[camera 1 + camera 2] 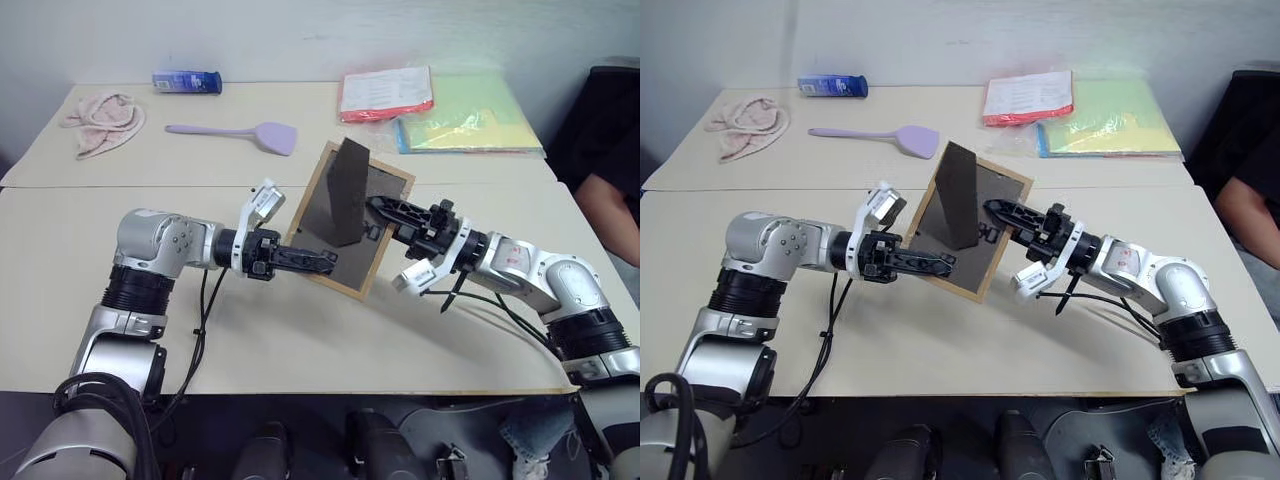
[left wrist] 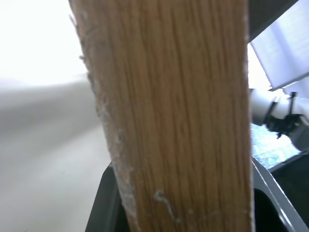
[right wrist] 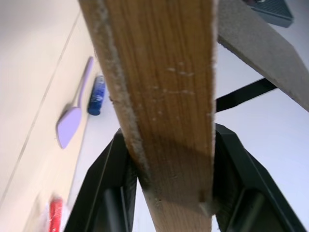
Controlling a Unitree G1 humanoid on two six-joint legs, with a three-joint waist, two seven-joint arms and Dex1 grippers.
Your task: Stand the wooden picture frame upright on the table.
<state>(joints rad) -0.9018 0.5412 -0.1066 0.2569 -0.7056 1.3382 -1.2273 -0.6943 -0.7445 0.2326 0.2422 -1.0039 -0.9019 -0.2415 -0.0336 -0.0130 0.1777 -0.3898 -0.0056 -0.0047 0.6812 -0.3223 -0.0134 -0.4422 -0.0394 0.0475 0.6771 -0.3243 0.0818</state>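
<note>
Wooden picture frame (image 1: 350,225) held tilted above my pale cream table (image 1: 300,330).
Left gripper (image 1: 318,262) and right gripper (image 1: 385,212): jaws each clamp an opposite edge; dark easel leg sticks out.

You have two pale cream tables (image 1: 300,330) butted edge to edge. On the far one: crumpled cloth (image 1: 102,122) at its left corner, blue packet (image 1: 187,82), lilac spatula (image 1: 236,133), plastic folders (image 1: 440,108) toward its right edge.
</note>
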